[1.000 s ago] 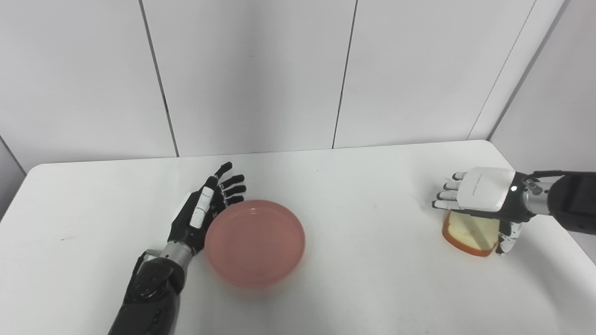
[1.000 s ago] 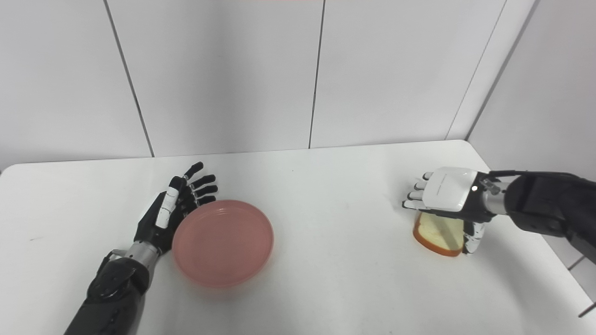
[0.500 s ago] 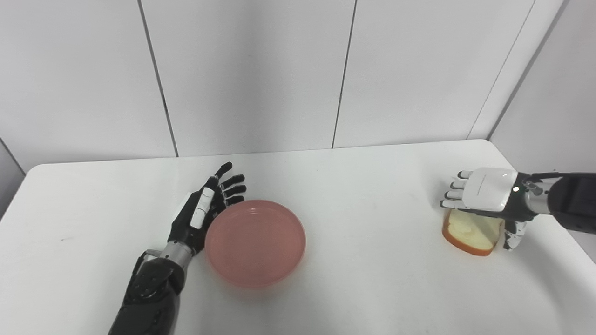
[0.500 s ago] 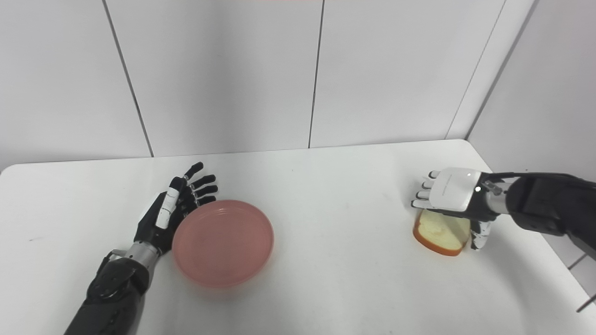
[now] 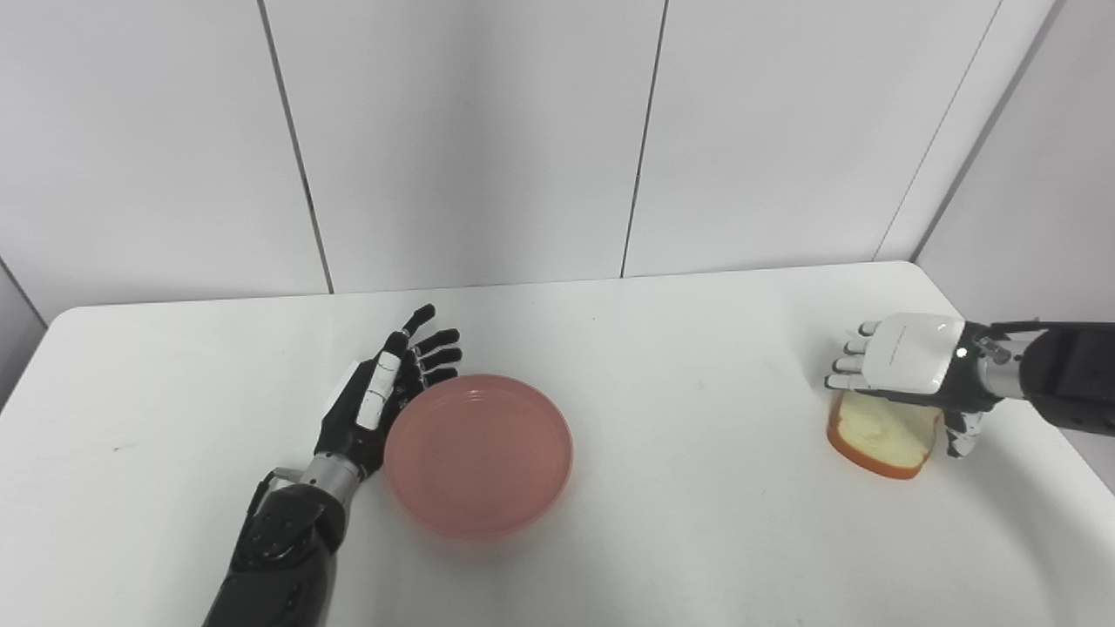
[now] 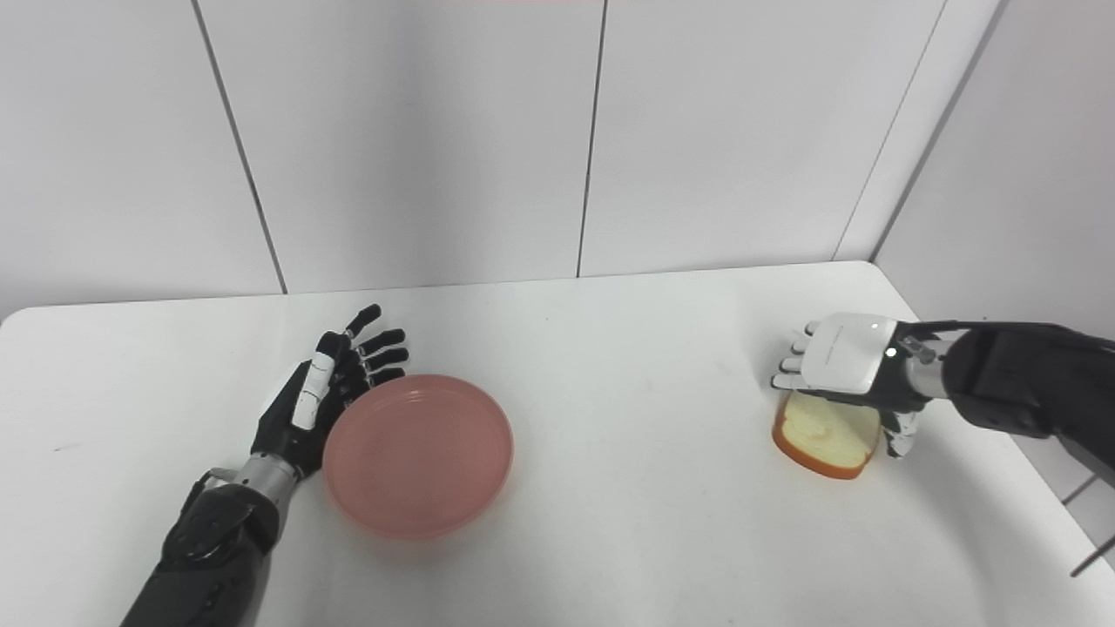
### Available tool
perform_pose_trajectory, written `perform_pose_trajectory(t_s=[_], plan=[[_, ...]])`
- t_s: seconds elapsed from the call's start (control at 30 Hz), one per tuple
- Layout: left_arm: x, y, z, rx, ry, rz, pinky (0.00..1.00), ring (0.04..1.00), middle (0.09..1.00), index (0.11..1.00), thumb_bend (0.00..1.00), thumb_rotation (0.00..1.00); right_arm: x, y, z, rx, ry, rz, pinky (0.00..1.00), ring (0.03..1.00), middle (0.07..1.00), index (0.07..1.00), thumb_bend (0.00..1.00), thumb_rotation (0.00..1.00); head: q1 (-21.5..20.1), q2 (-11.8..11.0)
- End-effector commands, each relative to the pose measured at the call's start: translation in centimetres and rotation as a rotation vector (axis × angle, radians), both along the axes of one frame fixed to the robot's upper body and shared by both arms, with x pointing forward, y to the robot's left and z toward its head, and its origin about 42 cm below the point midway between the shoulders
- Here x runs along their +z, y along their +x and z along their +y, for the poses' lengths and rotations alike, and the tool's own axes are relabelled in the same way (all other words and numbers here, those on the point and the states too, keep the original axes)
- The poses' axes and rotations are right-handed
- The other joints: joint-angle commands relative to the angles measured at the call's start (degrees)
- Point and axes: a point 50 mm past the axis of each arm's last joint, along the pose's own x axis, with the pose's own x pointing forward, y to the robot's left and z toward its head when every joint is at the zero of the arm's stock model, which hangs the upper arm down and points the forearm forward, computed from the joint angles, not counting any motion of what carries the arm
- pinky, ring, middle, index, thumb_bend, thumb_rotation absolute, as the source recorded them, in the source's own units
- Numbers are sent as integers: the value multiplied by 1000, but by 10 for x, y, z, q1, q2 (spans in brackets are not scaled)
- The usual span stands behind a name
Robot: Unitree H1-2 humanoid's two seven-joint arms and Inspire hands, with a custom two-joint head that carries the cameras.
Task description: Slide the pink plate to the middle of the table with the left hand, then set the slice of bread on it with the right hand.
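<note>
Now, in the left eye view, my left robot hand (image 5: 383, 396) lies spread and flat against the left rim of the plate (image 5: 478, 455), grasping nothing. The plate sits a little left of the worktop's (image 5: 697, 488) middle, so I judge the slide nearly done or done. My right robot hand (image 5: 906, 366) hovers palm-down over the bread (image 5: 875, 429), its fingers curled above the far edge and its thumb down at the right side; whether it grips yet I cannot tell.

From the right eye view, the bread (image 6: 823, 435) lies flat near the right edge, well apart from the plate (image 6: 418, 453). Next I must pinch it, lift it and carry it left. White wall panels (image 6: 418, 139) close in the white worktop.
</note>
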Motion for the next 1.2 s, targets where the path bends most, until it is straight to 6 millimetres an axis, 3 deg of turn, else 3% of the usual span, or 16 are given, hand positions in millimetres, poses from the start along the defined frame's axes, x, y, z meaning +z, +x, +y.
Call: perform_pose_trajectory(t_s=[0.0,0.07,0.3,0.53,0.67,0.7,0.87,1.0,1.17], plan=[[-43,-26,7,16,16,142,765,803,831,916,860,913,28,5,-9,42,-21,-80,954,946,965,977,906,303,0,1],[-43,-26,8,17,13,145,771,805,828,914,861,905,25,6,-12,59,-31,-91,958,952,970,979,873,307,0,0],[-42,-24,8,15,17,138,764,800,831,912,861,908,16,13,-21,99,-31,-113,944,942,972,979,901,312,5,2],[-40,-24,9,15,17,138,768,795,831,907,847,911,1,16,-30,110,49,-117,863,900,929,926,859,269,5,2],[-41,-24,9,16,18,140,769,798,832,908,856,908,-7,17,-34,105,96,-116,844,892,930,943,875,325,9,4],[-41,-24,9,16,19,140,770,800,834,906,861,905,-8,17,-36,98,125,-119,798,851,897,913,908,247,9,4],[-39,-25,10,24,14,145,760,795,828,901,850,903,-18,19,-47,59,240,-132,695,773,821,847,941,111,10,4],[-38,-25,10,22,18,145,761,796,832,905,852,904,-20,18,-47,38,269,-108,639,732,777,799,933,91,10,5],[-39,-26,9,18,24,142,755,794,823,901,858,906,-30,13,-47,59,301,-105,499,561,635,685,791,81,11,5]])
